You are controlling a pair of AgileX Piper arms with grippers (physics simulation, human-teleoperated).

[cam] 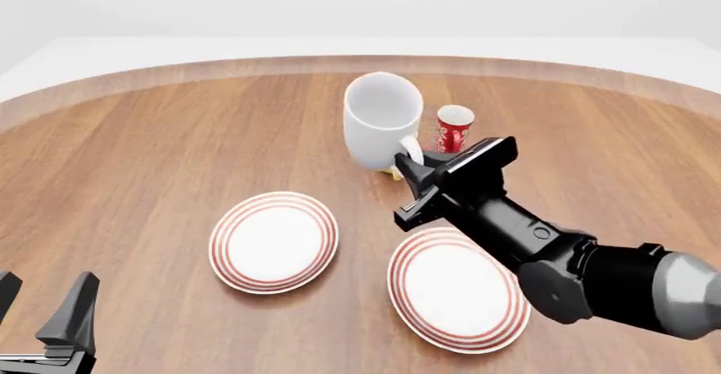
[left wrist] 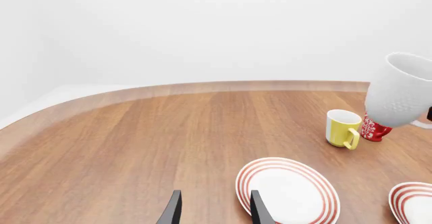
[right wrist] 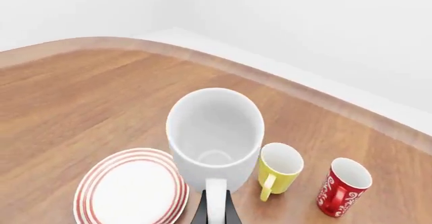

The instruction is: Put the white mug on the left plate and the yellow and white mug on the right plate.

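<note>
White mug [cam: 381, 125] aloft, wooden table [cam: 169, 154] (white walls)

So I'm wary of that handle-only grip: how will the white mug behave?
The white mug looks rigid and probably breakable. Held by its handle in the right claw, off-centre, it may swing. Its glossy surface probably slips.

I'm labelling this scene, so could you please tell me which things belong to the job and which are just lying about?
Job: white mug, held by right hand; yellow and white mug; left plate; right plate.
Lying about: red mug.
</note>
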